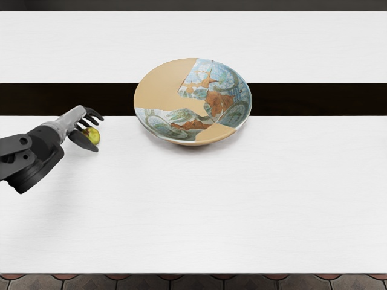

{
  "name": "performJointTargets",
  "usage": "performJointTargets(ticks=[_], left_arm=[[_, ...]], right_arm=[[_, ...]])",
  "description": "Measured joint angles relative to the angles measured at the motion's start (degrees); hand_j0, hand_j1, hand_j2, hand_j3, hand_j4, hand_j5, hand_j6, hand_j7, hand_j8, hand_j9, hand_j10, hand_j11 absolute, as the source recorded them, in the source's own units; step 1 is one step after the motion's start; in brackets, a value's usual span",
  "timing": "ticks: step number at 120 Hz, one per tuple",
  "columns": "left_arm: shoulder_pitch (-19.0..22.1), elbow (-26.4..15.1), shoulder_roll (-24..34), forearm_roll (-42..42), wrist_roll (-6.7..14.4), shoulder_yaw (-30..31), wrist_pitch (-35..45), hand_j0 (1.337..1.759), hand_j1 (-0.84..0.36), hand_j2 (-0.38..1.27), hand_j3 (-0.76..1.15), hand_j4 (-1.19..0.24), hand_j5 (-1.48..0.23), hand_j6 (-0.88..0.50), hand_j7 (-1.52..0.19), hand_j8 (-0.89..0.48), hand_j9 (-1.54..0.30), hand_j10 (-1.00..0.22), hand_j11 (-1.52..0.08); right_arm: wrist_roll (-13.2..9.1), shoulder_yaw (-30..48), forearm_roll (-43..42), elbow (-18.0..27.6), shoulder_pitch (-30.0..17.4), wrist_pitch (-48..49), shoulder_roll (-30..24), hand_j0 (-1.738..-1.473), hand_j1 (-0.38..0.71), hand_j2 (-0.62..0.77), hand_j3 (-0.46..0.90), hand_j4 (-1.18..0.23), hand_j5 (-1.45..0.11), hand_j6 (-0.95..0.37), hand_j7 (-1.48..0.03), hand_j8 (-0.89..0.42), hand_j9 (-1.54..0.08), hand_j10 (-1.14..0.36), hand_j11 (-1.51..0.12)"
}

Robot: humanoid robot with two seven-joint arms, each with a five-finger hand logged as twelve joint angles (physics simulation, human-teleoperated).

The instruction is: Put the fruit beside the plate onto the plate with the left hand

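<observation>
**A:** Where's the fruit?

**B:** The fruit (92,135) is at the left hand (84,125), over the left part of the table (242,199) and close to its far edge. It's small, round and yellow-green. Can't tell the kind.

**A:** Grip state?

**B:** Still open around the fruit. The dark fingers (94,113) curl over the top and the thumb (83,141) sits on the near side, below it. The fruit shows between them.

**A:** Lifted, or down on the surface?

**B:** Can't tell. Any contact with the tabletop is hidden by the thumb.

**A:** Plate?

**B:** The plate (158,84) is to the right of the fruit and well apart from it, so the fruit is off the plate. It's round and shallow with a raised rim. It's tan, with broken patches of blue-green and orange painting.

**A:** Arm pose?

**B:** The forearm (30,160) comes in from the left edge. There's a bulky black segment low down, then a grey wrist section. It angles up and to the right, with the fingertips pointing toward the plate.

**A:** Surroundings?

**B:** The tabletop is white. Behind it runs a dark strip (60,99), with a second white surface (272,42) beyond that. From here the plate's middle overlaps the strip, its near rim is over the table and its far rim is against the white beyond. A tiled floor (181,281) shows along the near edge.
</observation>
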Motion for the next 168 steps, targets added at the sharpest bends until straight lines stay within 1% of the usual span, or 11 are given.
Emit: performJointTargets(ticks=[41, 65, 84, 129, 139, 148, 168], left_arm=[[-0.08, 0.08, 0.08, 0.0, 0.02, 0.04, -0.04, 1.658, -0.19, 0.09, 0.0, -0.45, -0.59, -0.45, -0.59, -0.45, -0.59, -0.45, -0.59], [-0.17, 0.08, 0.53, -0.05, 0.02, 0.0, -1.08, 1.658, -0.24, 0.1, 0.0, -0.5, -0.64, -0.5, -0.64, -0.49, -0.64, -0.5, -0.64], [-0.17, 0.08, 0.53, 0.07, 0.04, -0.01, -1.66, 1.658, -0.27, 0.11, 0.0, -0.54, -0.67, -0.52, -0.67, -0.48, -0.69, -0.53, -0.69], [-0.33, 0.03, 0.92, 0.14, 0.39, -0.35, -3.72, 1.656, -0.3, 0.22, 0.0, -0.63, -0.74, -0.5, -0.77, -0.44, -0.79, -0.6, -0.79], [-0.35, 0.01, 1.58, -0.02, 0.42, -0.55, -4.42, 1.656, -0.3, 0.28, 0.0, -0.63, -0.78, -0.52, -0.79, -0.47, -0.81, -0.62, -0.81], [-0.38, 0.0, 1.58, -0.04, 0.42, -0.66, -4.81, 1.655, -0.3, 0.29, 0.0, -0.65, -0.8, -0.52, -0.81, -0.46, -0.83, -0.63, -0.83], [-0.8, -0.02, 1.62, -0.27, 0.42, -0.77, -5.27, 1.655, -0.32, 0.32, 0.0, -0.65, -0.86, -0.49, -0.86, -0.44, -0.86, -0.61, -0.86]], right_arm=[[0.0, 0.0, 0.0, 0.0, 0.15, -0.03, 0.0, -1.658, -0.35, 0.0, 0.0, 0.0, 0.0, 0.0, 0.0, 0.0, 0.0, 0.0, 0.0], [0.0, 0.0, 0.0, 0.0, 0.16, -0.07, 0.0, -1.658, -0.35, 0.0, 0.0, 0.0, 0.0, 0.0, 0.0, 0.0, 0.0, 0.0, 0.0], [0.0, 0.0, 0.0, 0.0, 0.2, -0.08, 0.0, -1.658, -0.35, 0.0, 0.0, 0.0, 0.0, 0.0, 0.0, 0.0, 0.0, 0.0, 0.0], [0.0, 0.0, 0.0, 0.0, 0.24, -0.09, 0.0, -1.658, -0.35, 0.0, 0.0, 0.0, 0.0, 0.0, 0.0, 0.0, 0.0, 0.0, 0.0], [0.0, 0.0, 0.0, 0.0, 0.25, -0.09, 0.0, -1.658, -0.35, 0.0, 0.0, 0.0, 0.0, 0.0, 0.0, 0.0, 0.0, 0.0, 0.0], [0.0, 0.0, 0.0, 0.0, 0.25, -0.09, 0.0, -1.658, -0.35, 0.0, 0.0, 0.0, 0.0, 0.0, 0.0, 0.0, 0.0, 0.0, 0.0], [0.0, 0.0, 0.0, 0.0, 0.25, -0.09, 0.0, -1.658, -0.35, 0.0, 0.0, 0.0, 0.0, 0.0, 0.0, 0.0, 0.0, 0.0, 0.0]])
